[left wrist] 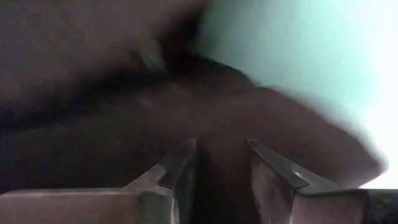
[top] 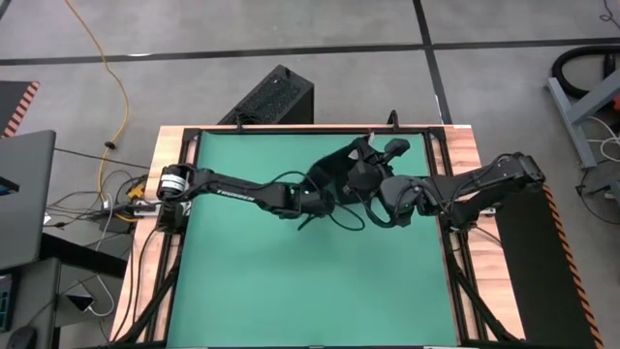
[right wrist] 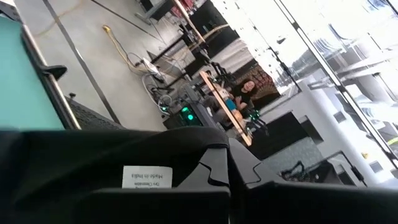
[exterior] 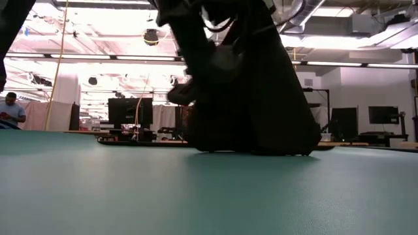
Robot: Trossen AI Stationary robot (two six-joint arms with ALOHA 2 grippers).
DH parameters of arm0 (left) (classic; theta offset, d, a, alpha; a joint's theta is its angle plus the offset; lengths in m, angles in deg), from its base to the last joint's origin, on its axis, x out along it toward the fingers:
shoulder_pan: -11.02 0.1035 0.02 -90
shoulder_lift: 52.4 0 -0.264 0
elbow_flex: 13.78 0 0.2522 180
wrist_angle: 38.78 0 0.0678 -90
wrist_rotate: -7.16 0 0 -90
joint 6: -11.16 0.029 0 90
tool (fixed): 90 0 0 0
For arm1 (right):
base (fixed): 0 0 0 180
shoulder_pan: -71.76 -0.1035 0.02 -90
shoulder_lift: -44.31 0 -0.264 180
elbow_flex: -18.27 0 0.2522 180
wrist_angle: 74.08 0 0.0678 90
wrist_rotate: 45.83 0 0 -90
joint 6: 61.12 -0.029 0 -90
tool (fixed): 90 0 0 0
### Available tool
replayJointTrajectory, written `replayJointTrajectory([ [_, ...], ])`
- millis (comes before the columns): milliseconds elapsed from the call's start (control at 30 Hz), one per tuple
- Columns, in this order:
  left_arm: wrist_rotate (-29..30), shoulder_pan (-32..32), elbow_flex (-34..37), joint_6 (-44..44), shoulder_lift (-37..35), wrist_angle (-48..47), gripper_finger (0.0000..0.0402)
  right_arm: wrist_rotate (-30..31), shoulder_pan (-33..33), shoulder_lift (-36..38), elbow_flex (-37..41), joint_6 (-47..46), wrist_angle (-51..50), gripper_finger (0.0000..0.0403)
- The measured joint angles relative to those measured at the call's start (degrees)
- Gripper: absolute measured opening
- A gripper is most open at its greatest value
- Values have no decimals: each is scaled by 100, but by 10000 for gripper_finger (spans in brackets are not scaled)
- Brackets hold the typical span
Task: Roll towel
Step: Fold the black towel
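One hand grips the towel (top: 341, 165): the right hand (top: 363, 179). Risk: uneven pulling bunches it on the mat (top: 291, 281).

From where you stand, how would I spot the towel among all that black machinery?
Find the green mat covering the table, then follow both dark arms to where they meet near its far edge. The towel is the limp black cloth bunched there, draping down to the mat. Unlike the hard grippers, it is soft and carries a small white tag.
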Motion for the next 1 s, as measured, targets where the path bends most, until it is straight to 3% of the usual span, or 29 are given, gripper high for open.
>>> replayJointTrajectory([
  [233,-103,164,45,-2320,-248,-1484,74,54,0,0,0,-508,-270,2],
  [400,-234,366,553,-2973,-810,-1134,37,88,0,2,2,-1734,-1366,2],
  [633,-492,680,2146,-3607,-2035,664,2,39,41,2,9,-3791,-2822,2],
  [833,-1915,593,3863,-4760,-3328,2825,0,-424,155,-113,33,-5539,-3936,2],
  [1000,-2680,173,5112,-5656,-3691,5273,0,-823,281,-425,31,-6744,-4670,2],
])
